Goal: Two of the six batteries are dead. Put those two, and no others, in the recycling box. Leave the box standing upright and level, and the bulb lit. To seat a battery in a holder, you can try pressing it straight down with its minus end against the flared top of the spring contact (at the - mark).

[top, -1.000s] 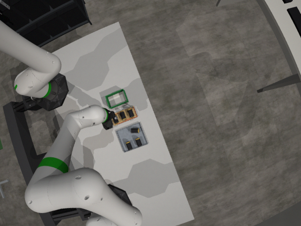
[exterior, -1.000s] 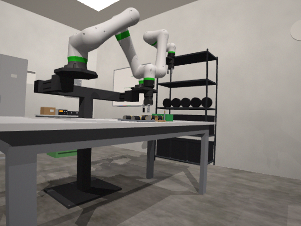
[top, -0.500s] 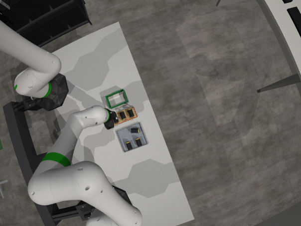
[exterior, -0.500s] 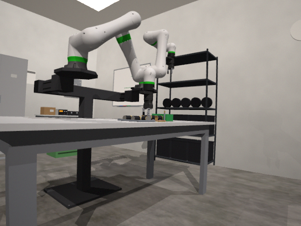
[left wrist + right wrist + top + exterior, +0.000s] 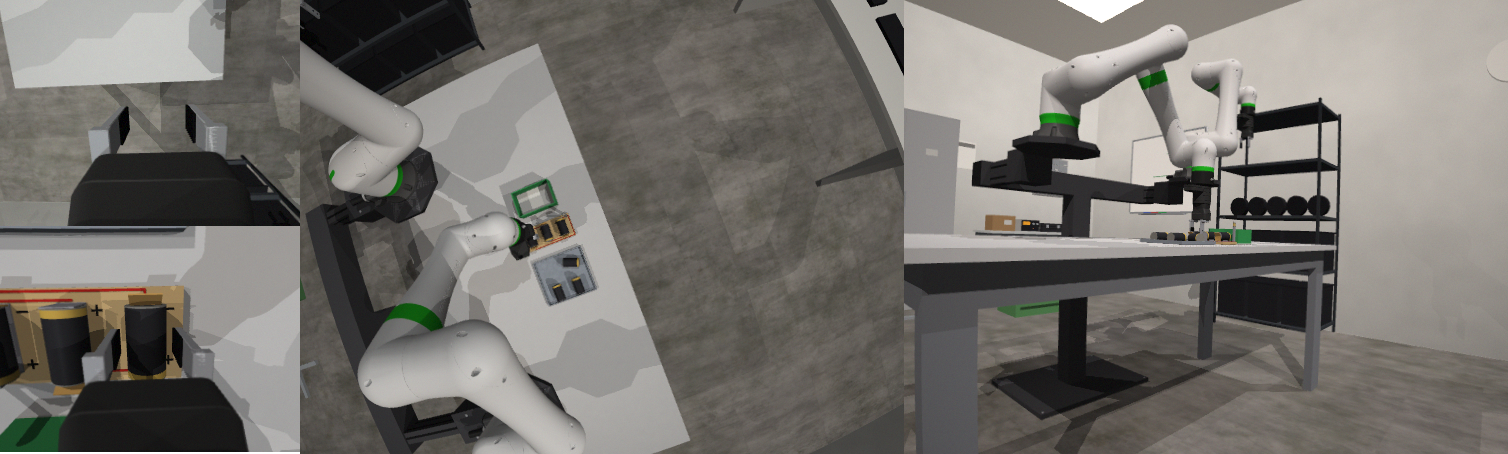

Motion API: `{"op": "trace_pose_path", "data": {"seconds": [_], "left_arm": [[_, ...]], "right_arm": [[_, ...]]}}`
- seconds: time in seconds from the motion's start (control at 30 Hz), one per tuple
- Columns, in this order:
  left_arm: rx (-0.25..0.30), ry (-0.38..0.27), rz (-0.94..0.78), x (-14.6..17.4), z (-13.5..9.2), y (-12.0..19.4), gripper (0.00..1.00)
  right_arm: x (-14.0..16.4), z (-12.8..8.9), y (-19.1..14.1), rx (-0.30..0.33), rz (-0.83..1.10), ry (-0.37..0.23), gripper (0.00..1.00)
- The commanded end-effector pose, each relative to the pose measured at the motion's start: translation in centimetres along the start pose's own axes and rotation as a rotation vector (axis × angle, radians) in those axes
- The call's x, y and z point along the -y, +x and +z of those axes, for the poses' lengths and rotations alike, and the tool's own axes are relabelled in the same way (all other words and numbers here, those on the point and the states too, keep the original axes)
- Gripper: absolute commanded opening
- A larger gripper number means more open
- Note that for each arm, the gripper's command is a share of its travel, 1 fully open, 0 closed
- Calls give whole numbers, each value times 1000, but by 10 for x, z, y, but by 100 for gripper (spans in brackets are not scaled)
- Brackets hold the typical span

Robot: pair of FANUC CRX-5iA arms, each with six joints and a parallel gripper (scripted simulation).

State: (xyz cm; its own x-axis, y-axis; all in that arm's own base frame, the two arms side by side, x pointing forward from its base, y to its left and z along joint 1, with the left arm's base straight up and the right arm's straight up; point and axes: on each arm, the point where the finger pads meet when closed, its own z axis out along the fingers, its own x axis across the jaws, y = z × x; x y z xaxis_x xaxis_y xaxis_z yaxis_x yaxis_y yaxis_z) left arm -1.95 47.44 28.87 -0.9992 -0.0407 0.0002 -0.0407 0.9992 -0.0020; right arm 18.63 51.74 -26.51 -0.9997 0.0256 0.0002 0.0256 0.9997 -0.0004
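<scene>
The wooden holder (image 5: 572, 233) (image 5: 112, 312) carries three black batteries side by side. My right gripper (image 5: 535, 239) (image 5: 1197, 230) is open, its fingers on either side of the end battery (image 5: 145, 338), with gaps on both sides. That battery's yellow end is by the + mark. The middle battery (image 5: 545, 232) (image 5: 67, 348) and the far battery (image 5: 562, 227) (image 5: 6, 343) lie in their bays. The grey tray (image 5: 550, 274) holds three batteries (image 5: 570, 262) (image 5: 578, 285) (image 5: 558, 292). The green recycling box (image 5: 516, 205) (image 5: 1244, 236) stands upright. My left gripper (image 5: 1245, 143) (image 5: 157, 117) is open and empty, high up. I cannot make out the bulb.
The box lies on one side of the holder and the tray on the other, both close to it, on the white table (image 5: 520, 325). The table's long edge runs beyond them. A black shelf rack (image 5: 1320, 165) stands behind, near my left arm in that view.
</scene>
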Motion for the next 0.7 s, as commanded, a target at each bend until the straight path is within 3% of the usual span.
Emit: {"op": "trace_pose_path", "data": {"seconds": [0.0, 0.03, 0.67], "left_arm": [[0, -2, 0, 0, -1, 0, 100], [0, -2, 0, 0, -1, 0, 100], [0, -2, 0, 0, -1, 0, 100]], "right_arm": [[-1, -1, 0, 1, 0, -2, 90], [-1, -1, 0, 1, 0, -2, 57], [-1, -1, 0, 1, 0, -2, 57]]}}
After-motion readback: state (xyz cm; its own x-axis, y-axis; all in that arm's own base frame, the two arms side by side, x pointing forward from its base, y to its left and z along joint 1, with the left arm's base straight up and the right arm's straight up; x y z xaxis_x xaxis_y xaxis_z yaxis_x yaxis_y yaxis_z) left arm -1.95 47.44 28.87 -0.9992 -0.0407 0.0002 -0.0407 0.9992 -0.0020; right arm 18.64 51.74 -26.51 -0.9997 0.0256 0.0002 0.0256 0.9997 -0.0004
